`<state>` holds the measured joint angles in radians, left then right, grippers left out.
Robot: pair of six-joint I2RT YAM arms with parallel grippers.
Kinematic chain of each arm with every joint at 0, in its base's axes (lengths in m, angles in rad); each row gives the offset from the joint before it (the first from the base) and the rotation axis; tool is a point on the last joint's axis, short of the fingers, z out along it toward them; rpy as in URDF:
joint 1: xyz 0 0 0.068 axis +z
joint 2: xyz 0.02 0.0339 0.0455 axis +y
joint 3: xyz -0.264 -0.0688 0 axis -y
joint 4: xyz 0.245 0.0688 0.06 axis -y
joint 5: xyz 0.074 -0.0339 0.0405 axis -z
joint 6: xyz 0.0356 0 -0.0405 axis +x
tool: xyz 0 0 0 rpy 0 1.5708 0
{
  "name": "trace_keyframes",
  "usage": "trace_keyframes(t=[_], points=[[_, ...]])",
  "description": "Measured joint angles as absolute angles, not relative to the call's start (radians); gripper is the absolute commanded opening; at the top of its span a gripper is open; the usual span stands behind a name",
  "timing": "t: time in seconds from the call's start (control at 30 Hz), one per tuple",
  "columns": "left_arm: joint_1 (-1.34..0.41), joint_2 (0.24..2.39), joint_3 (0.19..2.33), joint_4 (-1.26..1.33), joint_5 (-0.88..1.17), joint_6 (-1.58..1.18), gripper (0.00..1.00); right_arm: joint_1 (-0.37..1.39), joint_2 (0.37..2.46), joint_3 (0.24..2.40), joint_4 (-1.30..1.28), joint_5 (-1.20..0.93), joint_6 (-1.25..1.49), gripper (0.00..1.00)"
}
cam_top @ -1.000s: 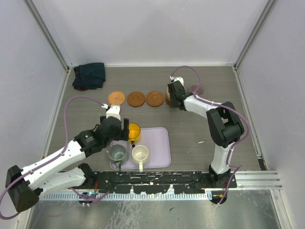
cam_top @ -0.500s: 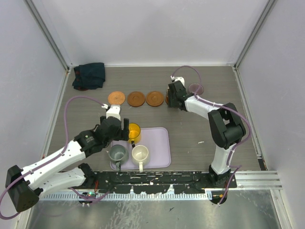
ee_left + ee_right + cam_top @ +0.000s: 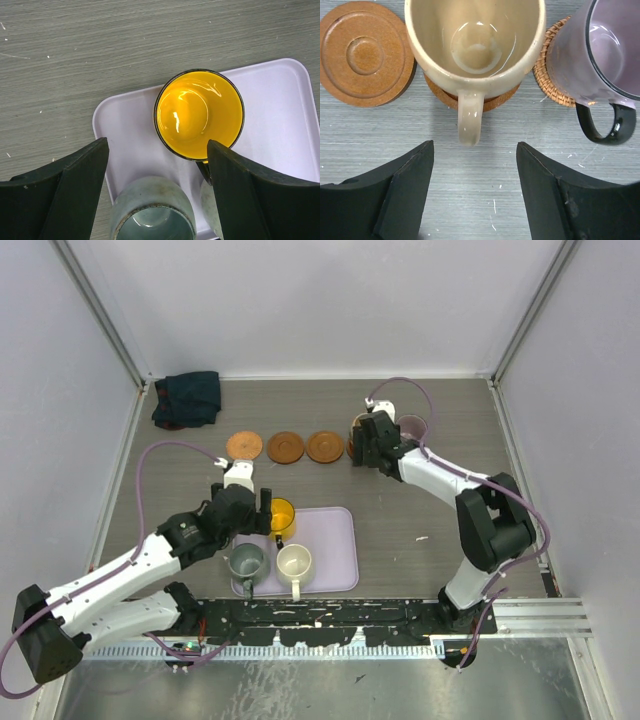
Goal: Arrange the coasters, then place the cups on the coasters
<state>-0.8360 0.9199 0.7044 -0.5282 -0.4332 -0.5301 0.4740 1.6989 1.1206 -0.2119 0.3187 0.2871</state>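
Three bare coasters [image 3: 285,447] lie in a row at the back of the table. A tan cup [image 3: 475,40] stands on a fourth coaster [image 3: 442,95], its handle toward my right gripper [image 3: 475,150], which is open just in front of it and holds nothing. Beside it, a mauve cup [image 3: 600,55] sits on a woven coaster [image 3: 551,75]. My left gripper [image 3: 157,150] hangs open above the yellow cup [image 3: 199,114] on the lavender tray [image 3: 280,100]. The grey-green cup [image 3: 247,560] and the white cup [image 3: 295,561] stand at the tray's front.
A dark folded cloth [image 3: 187,398] lies in the back left corner. Metal frame posts and grey walls close in the table on three sides. A black rail [image 3: 330,615] runs along the near edge by the arm bases.
My right gripper has opened and let go of the tan cup, which now stands on its coaster. The right arm has risen a little. The left arm has stayed put.
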Motion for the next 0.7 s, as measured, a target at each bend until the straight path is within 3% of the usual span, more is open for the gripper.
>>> trace_keyframes(t=[0.4, 0.53, 0.7], points=[[-0.836, 0.925, 0.701, -0.521, -0.427, -0.534, 0.81, 0.582, 1.458, 1.06, -0.293, 0.36, 0.294, 0.74], [-0.836, 0.925, 0.698, -0.522, -0.427, -0.533, 0.81, 0.7, 1.365, 1.032, -0.355, 0.364, 0.296, 0.8], [-0.836, 0.922, 0.698, -0.521, -0.427, -0.533, 0.81, 0.877, 1.277, 0.961, -0.434, 0.287, 0.329, 0.98]])
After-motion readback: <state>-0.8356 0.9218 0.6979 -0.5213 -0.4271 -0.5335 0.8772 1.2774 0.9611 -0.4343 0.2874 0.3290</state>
